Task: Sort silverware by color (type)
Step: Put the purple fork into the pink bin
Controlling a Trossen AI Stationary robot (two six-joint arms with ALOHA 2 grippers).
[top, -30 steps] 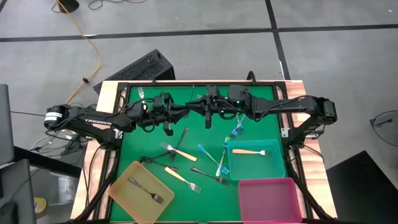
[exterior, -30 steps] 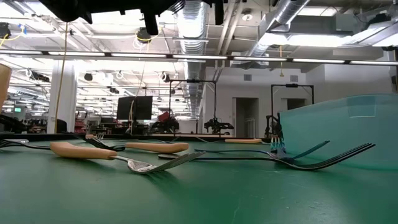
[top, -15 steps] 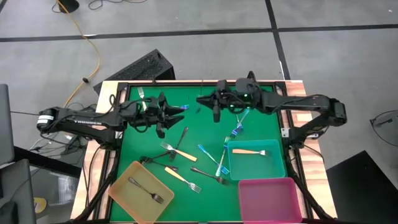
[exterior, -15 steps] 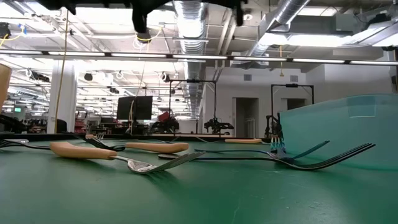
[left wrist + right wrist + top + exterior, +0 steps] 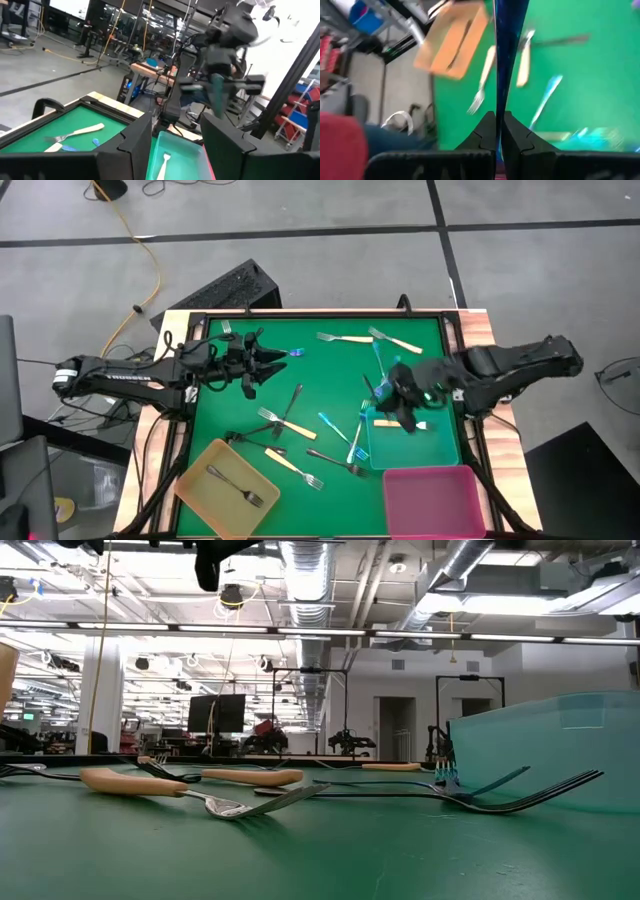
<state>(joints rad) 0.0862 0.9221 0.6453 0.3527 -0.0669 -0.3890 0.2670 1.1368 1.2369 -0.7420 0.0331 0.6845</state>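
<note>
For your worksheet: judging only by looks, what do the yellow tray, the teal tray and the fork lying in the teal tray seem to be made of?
Yellow tray: probably plastic, see-through amber; the green mat shows through its floor.
Teal tray: likely plastic too; in the low view its wall looks translucent and glossy.
Fork in the teal tray: silvery metal tines with a matte cream handle, perhaps plastic or wood; the pictures leave that open.

Three square trays sit on the table: one yellow tray (image 5: 197, 470), one teal tray (image 5: 446, 450) and one pink tray (image 5: 436, 496). The forks come in three kinds. Five cream-handled forks (image 5: 341, 338) can be counted, one of them in the teal tray. Five plain grey forks (image 5: 236, 486) show, one of them in the yellow tray. At least four blue forks (image 5: 336, 428) are visible; whether there is a fifth I cannot tell.
</note>
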